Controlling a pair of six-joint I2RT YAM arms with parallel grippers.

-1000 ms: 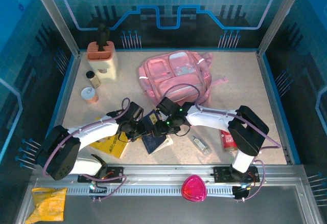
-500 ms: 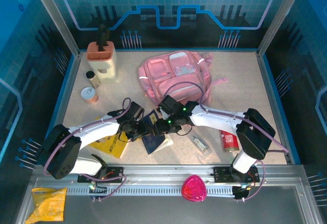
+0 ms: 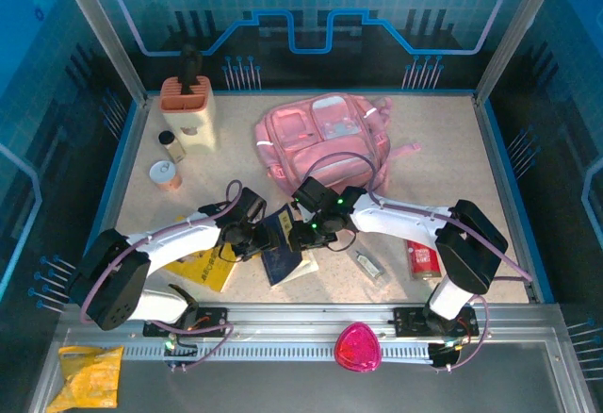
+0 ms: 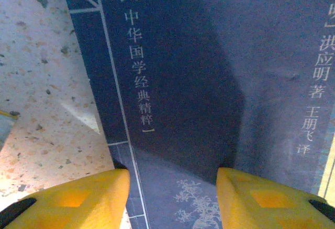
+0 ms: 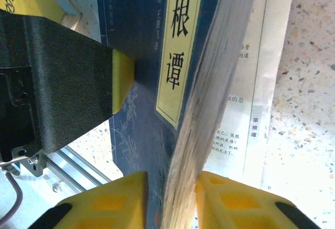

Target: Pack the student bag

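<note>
Right hand (image 5: 171, 186) has its two yellow fingers (image 5: 104, 203) closed on the long edge of a dark blue book (image 3: 281, 260). One finger lies against the cover and the other against the pages. This gripped part stands lifted off a white page that lies below it. Left hand (image 4: 172, 184) is about half open and holds nothing. Its fingertips (image 4: 68, 197) rest against the same cover, one of them near the spine edge, and pale Chinese letters show on the cover between them. Both hands meet at the book, at the front middle of the speckled worktop (image 3: 452, 168).

Nearest of all, on the metal ledge in front of the arm bases, lie a yellow packet (image 3: 89, 375) at the left and a small magenta rounded object (image 3: 358, 345) near the middle. On the worktop, a yellow book (image 3: 203, 270) lies partly under the left arm. Right of the blue book lies a small clear bottle (image 3: 369, 264), and further right a red can (image 3: 421, 258) beside the right arm.

Further back at the left are a copper-coloured round tin (image 3: 166, 175), a small bottle with a dark cap (image 3: 170, 144) and a cream holder with an orange top (image 3: 188, 107). The student bag (image 3: 325, 135) lies flat at the far middle of the worktop, glossy pockets upward, close behind the book and both hands.
</note>
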